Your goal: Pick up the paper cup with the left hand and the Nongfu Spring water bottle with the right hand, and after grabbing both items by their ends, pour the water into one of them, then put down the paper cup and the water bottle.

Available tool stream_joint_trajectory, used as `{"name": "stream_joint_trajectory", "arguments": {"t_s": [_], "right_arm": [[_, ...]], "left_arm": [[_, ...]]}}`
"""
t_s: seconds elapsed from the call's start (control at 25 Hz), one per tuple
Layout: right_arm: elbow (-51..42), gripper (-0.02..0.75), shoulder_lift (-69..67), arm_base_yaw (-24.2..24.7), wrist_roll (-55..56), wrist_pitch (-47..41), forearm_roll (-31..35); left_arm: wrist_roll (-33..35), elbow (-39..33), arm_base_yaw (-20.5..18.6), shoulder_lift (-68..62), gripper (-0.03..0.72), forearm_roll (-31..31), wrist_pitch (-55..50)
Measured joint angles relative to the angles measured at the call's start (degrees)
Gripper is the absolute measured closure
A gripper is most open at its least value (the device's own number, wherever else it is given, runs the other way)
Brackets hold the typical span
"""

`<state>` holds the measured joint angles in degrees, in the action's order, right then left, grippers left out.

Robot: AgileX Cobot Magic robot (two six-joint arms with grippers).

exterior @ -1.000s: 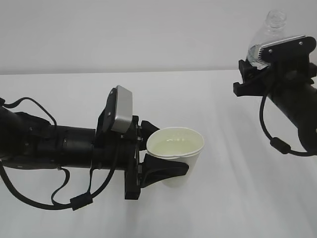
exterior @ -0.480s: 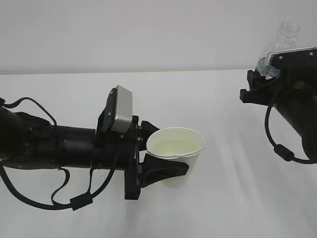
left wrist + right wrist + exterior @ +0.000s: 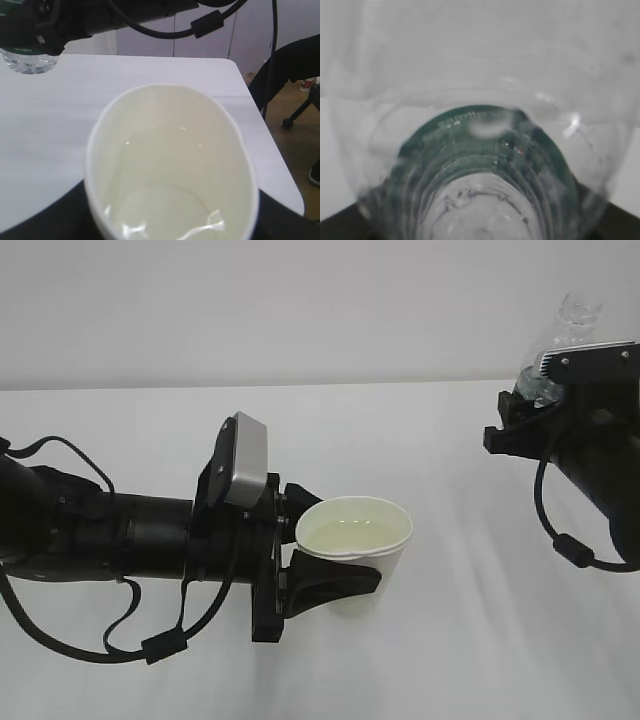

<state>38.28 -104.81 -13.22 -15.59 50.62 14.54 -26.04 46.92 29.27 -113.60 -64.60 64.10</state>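
My left gripper (image 3: 335, 542) is shut on the white paper cup (image 3: 352, 552), one black finger on each side of its wall. The cup stands upright low over the white table (image 3: 450, 660). In the left wrist view the paper cup (image 3: 172, 150) fills the lower middle of the frame, with clear water (image 3: 165, 175) in its cream inside. My right gripper (image 3: 528, 410), at the far right and high up, is shut on the Nongfu Spring water bottle (image 3: 572, 322), neck tilted up and capless. The bottle (image 3: 480, 165), green label showing, fills the right wrist view.
The left wrist view shows the bottle's base (image 3: 27, 59) under the right arm (image 3: 100, 15) at the top left. The table's right edge (image 3: 270, 140) drops to a floor with a chair base (image 3: 295, 115). A pale wall (image 3: 300, 300) stands behind.
My right gripper has carried the bottle to the right, away from the cup, and tipped it more upright. The left arm and the cup have stayed still.
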Motion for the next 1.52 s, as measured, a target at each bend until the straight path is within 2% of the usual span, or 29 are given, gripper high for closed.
{"name": "stream_joint_trajectory", "arguments": {"t_s": [0.24, 0.28, 0.44, 0.8, 1.52], "right_arm": [[0.0, 0.255, 0.0, 0.0, 0.1, 0.0, 0.1], [0.0, 0.255, 0.0, 0.0, 0.1, 0.0, 0.1], [0.0, 0.255, 0.0, 0.0, 0.2, 0.0, 0.1], [0.0, 0.255, 0.0, 0.0, 0.2, 0.0, 0.2], [0.0, 0.255, 0.0, 0.0, 0.3, -0.6, 0.2]], "left_arm": [[0.0, 0.0, 0.0, 0.0, 0.267, 1.6, 0.0], [0.0, 0.0, 0.0, 0.0, 0.230, 2.0, 0.0], [0.8, 0.0, 0.0, 0.0, 0.264, 4.0, 0.0], [2.4, 0.0, 0.0, 0.0, 0.267, 8.5, -1.0], [8.6, -0.1, 0.0, -0.2, 0.268, 21.7, -3.4]]}}
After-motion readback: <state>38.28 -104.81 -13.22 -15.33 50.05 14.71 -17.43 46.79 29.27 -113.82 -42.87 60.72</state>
